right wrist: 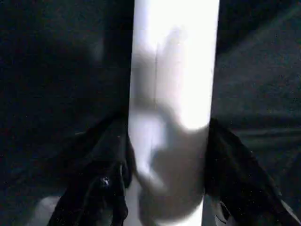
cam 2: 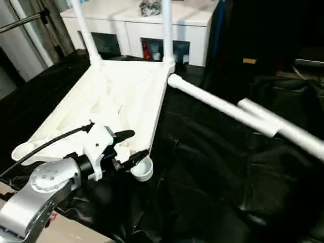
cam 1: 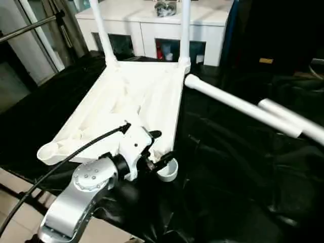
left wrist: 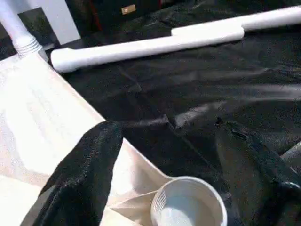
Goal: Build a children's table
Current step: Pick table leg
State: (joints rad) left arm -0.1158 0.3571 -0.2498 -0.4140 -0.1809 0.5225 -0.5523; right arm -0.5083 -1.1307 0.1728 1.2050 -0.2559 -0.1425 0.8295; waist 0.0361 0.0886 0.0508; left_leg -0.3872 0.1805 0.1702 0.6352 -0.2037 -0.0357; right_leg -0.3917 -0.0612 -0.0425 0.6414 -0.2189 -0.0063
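The white tabletop [cam 1: 131, 101] lies underside up on the black cloth, ribs showing. Two white legs stand upright in its far corner sockets, one on the left [cam 1: 101, 30] and one on the right [cam 1: 185, 30]. My left gripper [cam 1: 162, 146] hangs open over the near right corner, its black fingers [left wrist: 89, 160] straddling the tabletop's edge just above the empty round socket [left wrist: 188, 205]. One loose leg lies on the cloth to the right. In the right wrist view my right gripper [right wrist: 167, 132] is shut on a white leg [right wrist: 174, 61], a finger pressed to each side.
A white cabinet [cam 1: 152, 20] with glass doors stands behind the tabletop. A metal pole [cam 1: 30, 28] crosses the far left. The crumpled black cloth [cam 1: 228, 167] covers the work surface, whose near edge runs by my left forearm [cam 1: 76, 202]. The near left corner socket [cam 1: 48, 152] is empty.
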